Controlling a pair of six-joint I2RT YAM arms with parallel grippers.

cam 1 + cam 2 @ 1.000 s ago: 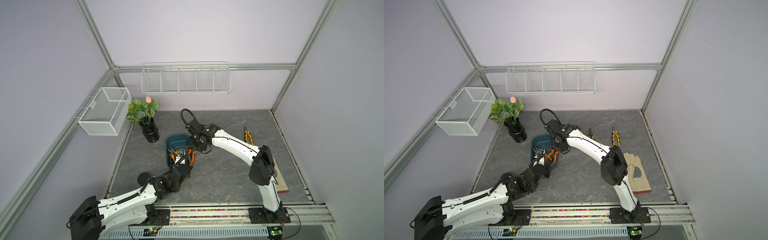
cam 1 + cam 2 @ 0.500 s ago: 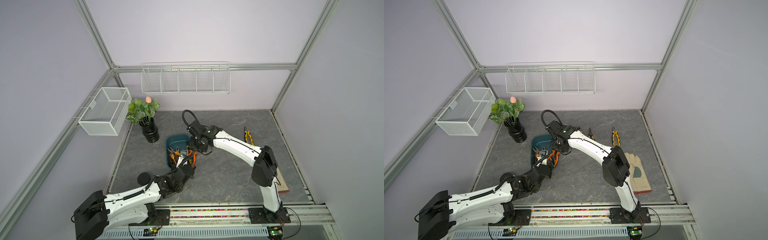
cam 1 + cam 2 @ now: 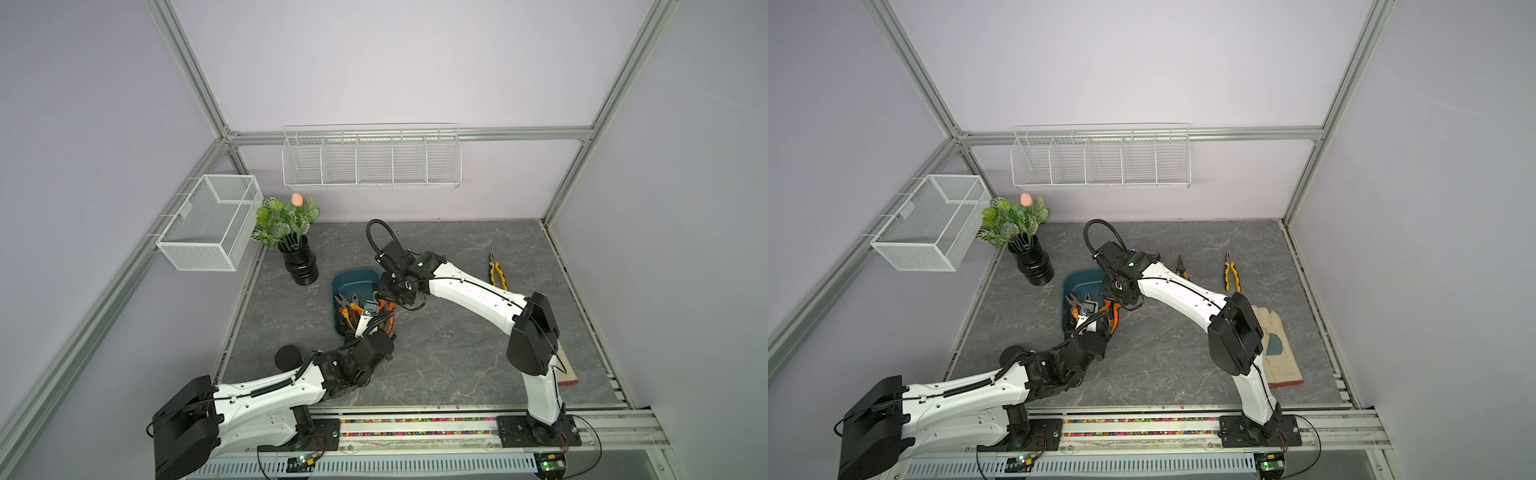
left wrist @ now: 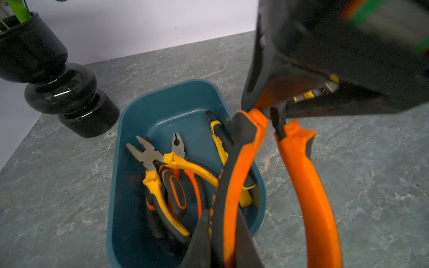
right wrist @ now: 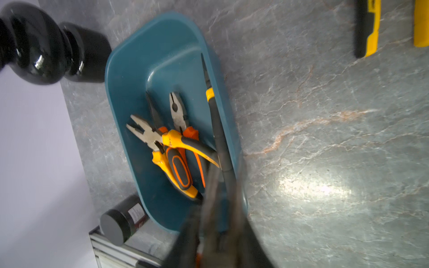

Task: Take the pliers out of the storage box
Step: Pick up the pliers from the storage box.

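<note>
Orange pliers [image 4: 241, 162]: left gripper [image 4: 222, 236] clamps one handle, right gripper [image 4: 274, 106] at head, hold unclear; early release drops them into storage box [image 4: 120, 130].

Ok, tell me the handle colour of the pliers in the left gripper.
Orange with black; the pliers show best in the left wrist view.

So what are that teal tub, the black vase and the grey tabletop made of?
The dark teal rounded tub looks like moulded plastic: matte, even colour, soft rim. The black ribbed vase is glossy with sharp highlights: glass, glazed ceramic or plastic. The grey veined tabletop looks like stone or a stone-print sheet, dull sheen.
</note>
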